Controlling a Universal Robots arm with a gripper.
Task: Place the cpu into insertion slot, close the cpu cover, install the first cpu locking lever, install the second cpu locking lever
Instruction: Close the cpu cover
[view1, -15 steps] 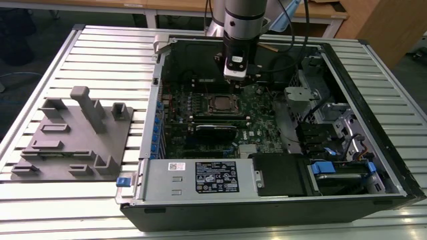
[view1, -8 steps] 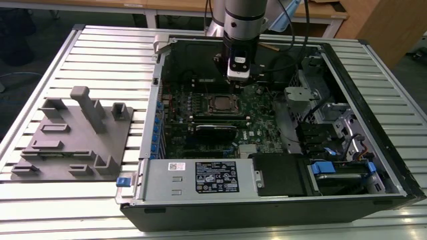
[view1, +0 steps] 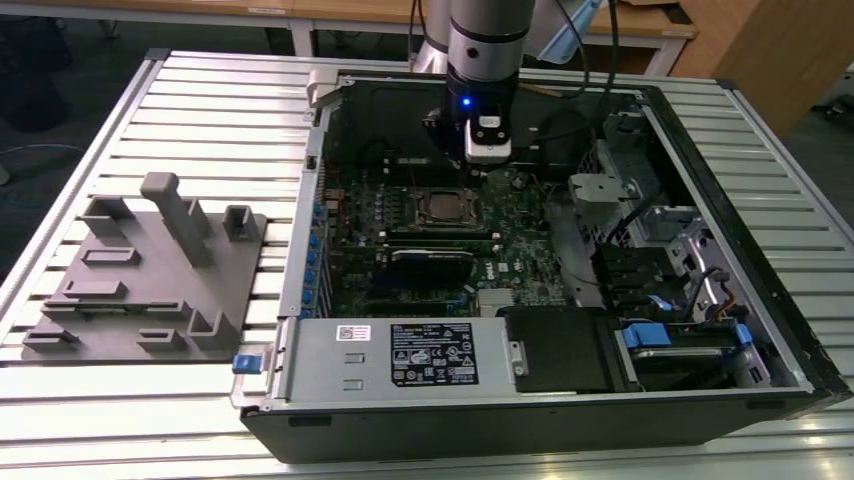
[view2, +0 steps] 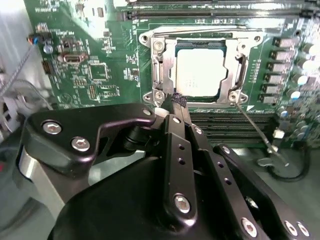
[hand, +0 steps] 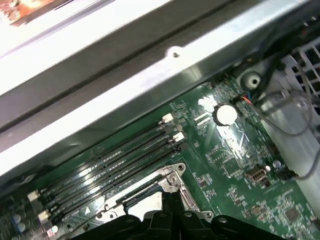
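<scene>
— How do we carry our arm (view1: 487, 40) at this moment?

— Nearly upright. In the exterior view we see its silver-grey segment reaching straight down, and below it the black wrist (view1: 467, 105) with a small blue light (view1: 465, 100) lit on its side.

— And our gripper (view1: 481, 165)?

— It hangs from the wrist, pointing downward, with a pale housing just above the tips.

— Are we parted or closed?

— Closed, as far as we can tell. In the second wrist view our two black fingers (view2: 172, 150), studded with silver screws, run from the broad linkage and meet at a narrow tip. In the first wrist view the tips lie pressed together too, with no gap between them.
</scene>
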